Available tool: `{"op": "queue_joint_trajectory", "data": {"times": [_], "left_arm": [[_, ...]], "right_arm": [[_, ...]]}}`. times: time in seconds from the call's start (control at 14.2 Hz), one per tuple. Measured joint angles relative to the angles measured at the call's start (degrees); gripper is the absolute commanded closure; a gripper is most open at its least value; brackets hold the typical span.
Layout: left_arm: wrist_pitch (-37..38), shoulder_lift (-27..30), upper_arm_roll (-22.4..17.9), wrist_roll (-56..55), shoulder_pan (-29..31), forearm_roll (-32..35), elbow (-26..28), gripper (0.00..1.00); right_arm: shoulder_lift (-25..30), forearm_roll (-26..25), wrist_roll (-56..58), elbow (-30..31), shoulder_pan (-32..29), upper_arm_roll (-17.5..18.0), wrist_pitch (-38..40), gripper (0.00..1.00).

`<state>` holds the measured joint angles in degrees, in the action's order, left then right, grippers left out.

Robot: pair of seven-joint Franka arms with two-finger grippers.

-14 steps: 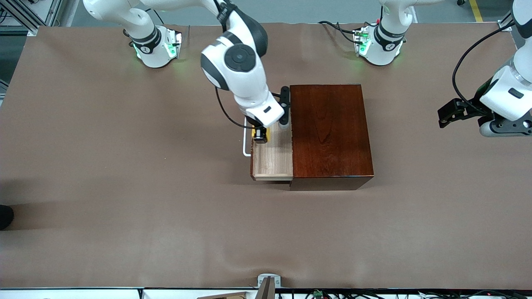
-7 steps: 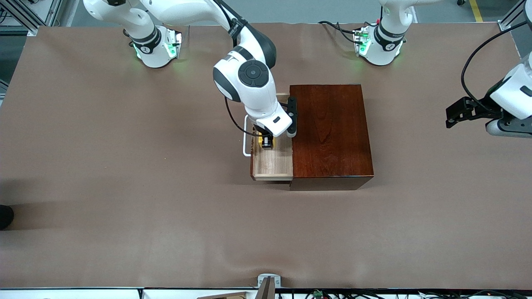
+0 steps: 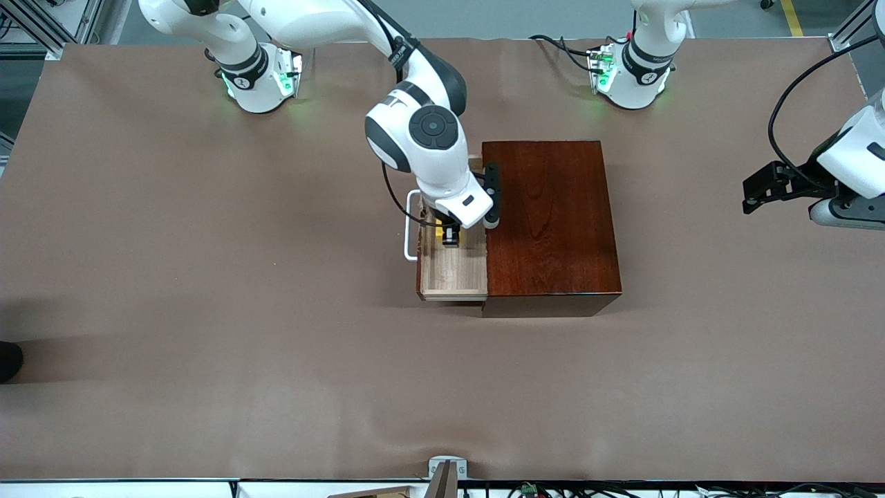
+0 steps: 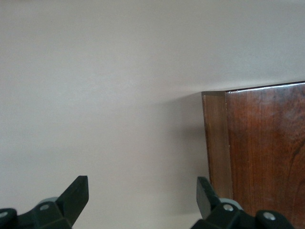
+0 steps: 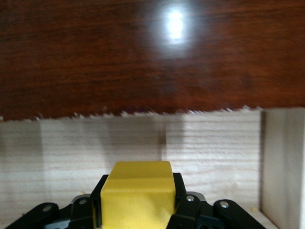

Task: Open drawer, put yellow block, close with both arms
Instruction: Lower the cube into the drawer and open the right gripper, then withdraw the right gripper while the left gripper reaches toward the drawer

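1. The right gripper point(image 3: 450, 236), black and two-fingered, has its jaws clamped on the small bright yellow block point(image 5: 137, 195), which sits squarely between the fingers point(image 5: 182, 200). The block hangs low inside the open pale-wood drawer point(image 3: 453, 275), over the part of the tray floor that lies toward the robots' edge of the table.
2. To finish this step well, I would lower until the block rests on the tray floor, then part the jaws just enough to free it and lift straight up.
3. Edges to mind: the glossy reddish-brown wooden box point(image 3: 550, 221) has its top lip just beside the gripper, and the drawer's dark front with its white loop handle point(image 3: 409, 228) stands at the gripper's flank toward the right arm's end of the table. The bare tray toward the front camera gives more room.
4. The left gripper point(image 4: 143, 200) waits with jaws wide apart, empty, over the brown table covering point(image 3: 207, 311) near the left arm's end of the table, well apart from the box.
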<state>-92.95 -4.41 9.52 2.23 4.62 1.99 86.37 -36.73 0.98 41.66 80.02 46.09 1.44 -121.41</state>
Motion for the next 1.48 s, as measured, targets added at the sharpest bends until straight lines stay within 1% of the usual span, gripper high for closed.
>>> {"op": "queue_joint_trajectory", "data": {"times": [0.14, 0.21, 0.28, 0.35, 0.63, 0.99, 1.2, 1.48], "left_arm": [[-0.04, -0.02, -0.14, 0.0, 0.31, 0.0, 0.0, 0.0], [-0.08, -0.03, -0.15, 0.0, 0.4, 0.0, 0.0, 0.0], [-0.13, -0.03, -0.14, 0.0, 0.4, 0.0, 0.0, 0.0], [-0.16, -0.03, -0.13, 0.0, 0.4, 0.0, 0.0, 0.0], [-0.18, -0.04, -0.12, 0.0, 0.4, 0.0, 0.0, 0.0], [-0.39, -0.24, -0.1, 0.0, 0.4, 0.0, 0.0, 0.0], [-0.41, -0.26, -0.11, 0.0, 0.41, 0.0, 0.0, 0.0], [-0.55, -0.29, -0.12, 0.0, 0.41, 0.0, 0.0, 0.0]], "right_arm": [[-0.52, -0.29, -0.55, -0.01, 0.76, -0.1, -0.25, 1.0], [-0.65, -0.4, -0.68, -0.03, 0.91, -0.13, -0.3, 0.76], [-0.73, -0.64, -0.71, -0.05, 0.98, -0.16, -0.32, 0.35], [-0.76, -1.15, -0.71, -0.06, 1.06, -0.17, -0.32, 0.0], [-0.79, -2.49, -1.25, -0.12, 1.79, -0.19, -0.32, 0.0], [-0.79, -2.65, -2.24, -1.47, 2.06, -0.71, -0.09, 0.0], [-0.32, -2.65, -4.53, -3.2, 2.0, -1.16, 2.51, 0.0], [3.2, -2.65, -11.04, -4.07, 0.23, -1.72, 7.39, 0.0]]}}
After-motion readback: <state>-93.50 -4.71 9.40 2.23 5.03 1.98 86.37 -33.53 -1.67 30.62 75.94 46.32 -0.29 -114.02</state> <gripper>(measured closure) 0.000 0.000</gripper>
